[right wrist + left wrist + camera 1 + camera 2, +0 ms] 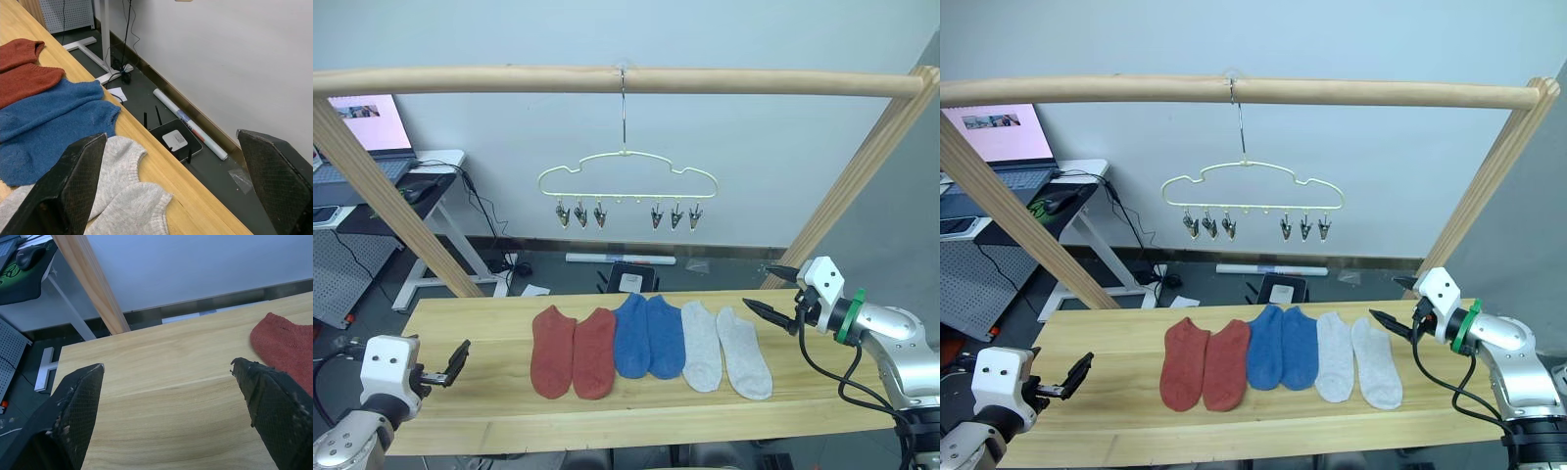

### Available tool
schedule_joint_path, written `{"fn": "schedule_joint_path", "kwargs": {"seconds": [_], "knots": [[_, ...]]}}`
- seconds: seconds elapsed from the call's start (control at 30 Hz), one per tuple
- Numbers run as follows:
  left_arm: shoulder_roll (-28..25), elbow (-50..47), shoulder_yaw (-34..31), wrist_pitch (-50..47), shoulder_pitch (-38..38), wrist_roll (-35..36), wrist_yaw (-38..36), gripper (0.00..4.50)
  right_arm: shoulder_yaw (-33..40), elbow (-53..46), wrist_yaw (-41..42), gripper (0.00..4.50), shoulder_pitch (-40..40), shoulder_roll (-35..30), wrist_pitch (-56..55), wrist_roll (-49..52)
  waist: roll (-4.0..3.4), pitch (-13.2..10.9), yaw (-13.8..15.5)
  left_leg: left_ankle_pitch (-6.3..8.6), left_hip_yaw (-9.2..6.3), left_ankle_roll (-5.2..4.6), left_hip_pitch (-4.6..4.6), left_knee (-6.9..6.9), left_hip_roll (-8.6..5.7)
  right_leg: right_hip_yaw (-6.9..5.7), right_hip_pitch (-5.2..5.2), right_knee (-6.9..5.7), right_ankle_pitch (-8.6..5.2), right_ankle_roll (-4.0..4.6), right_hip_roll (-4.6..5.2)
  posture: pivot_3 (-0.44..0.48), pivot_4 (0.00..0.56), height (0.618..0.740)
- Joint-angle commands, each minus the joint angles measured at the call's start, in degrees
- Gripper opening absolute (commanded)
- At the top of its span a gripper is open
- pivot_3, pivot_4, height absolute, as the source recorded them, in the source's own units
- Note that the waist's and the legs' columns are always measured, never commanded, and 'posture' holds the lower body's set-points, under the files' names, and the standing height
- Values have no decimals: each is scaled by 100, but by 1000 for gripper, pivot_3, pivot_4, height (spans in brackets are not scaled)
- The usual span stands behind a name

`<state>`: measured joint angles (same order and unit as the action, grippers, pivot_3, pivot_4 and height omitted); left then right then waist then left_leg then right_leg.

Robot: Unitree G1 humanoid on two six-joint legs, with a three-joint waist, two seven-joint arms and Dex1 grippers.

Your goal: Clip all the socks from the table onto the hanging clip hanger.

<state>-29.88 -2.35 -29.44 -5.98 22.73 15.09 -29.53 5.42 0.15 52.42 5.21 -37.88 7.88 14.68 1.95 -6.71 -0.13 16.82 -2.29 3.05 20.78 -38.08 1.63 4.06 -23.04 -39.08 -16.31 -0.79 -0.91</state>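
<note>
Six socks lie side by side on the light wood table point(489, 392): two rust-red socks point(573, 352), two blue socks point(649, 336), two light grey socks point(726, 349). The pale-yellow clip hanger point(626, 178) hangs by its hook from the wooden pole point(607, 79) above them, its clips empty. The left gripper point(458, 360) hovers over the table's left end, jaws apart. The right gripper point(766, 292) sits just beside the grey socks, jaws apart and holding nothing.

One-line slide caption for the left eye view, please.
Six socks lie in a row on the table under the empty clip hanger; left gripper and right gripper wait open.
</note>
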Motion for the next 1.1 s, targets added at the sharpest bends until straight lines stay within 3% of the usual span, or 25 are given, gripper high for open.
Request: {"fn": "schedule_joint_path", "kwargs": {"seconds": [0.03,0.53,0.9,1.1], "knots": [[-19,-106,-122,42,0,68,8,4500,19,-244,-6,4480,76,-23,-17,62,0,1,0,0,0,0,0,0,0,0,0,0,0,0,0,74,79,740],[-25,-383,-277,40,279,997,-801,4500,-54,-114,31,4480,3,24,-173,51,-1,1,0,0,1,0,-2,-1,1,1,2,-1,0,0,-1,72,91,740],[160,-885,36,29,-56,876,-328,4500,-228,-549,68,4480,-32,69,-226,91,-25,-39,-1,0,-4,-1,-20,-4,2,1,29,2,-2,-3,-2,56,130,740],[201,-1440,498,-302,-645,859,-85,4500,-416,-1493,-51,4480,107,175,245,294,-51,-178,-7,1,-2,-2,-88,0,2,9,92,6,-20,-28,-4,30,159,740]]}}
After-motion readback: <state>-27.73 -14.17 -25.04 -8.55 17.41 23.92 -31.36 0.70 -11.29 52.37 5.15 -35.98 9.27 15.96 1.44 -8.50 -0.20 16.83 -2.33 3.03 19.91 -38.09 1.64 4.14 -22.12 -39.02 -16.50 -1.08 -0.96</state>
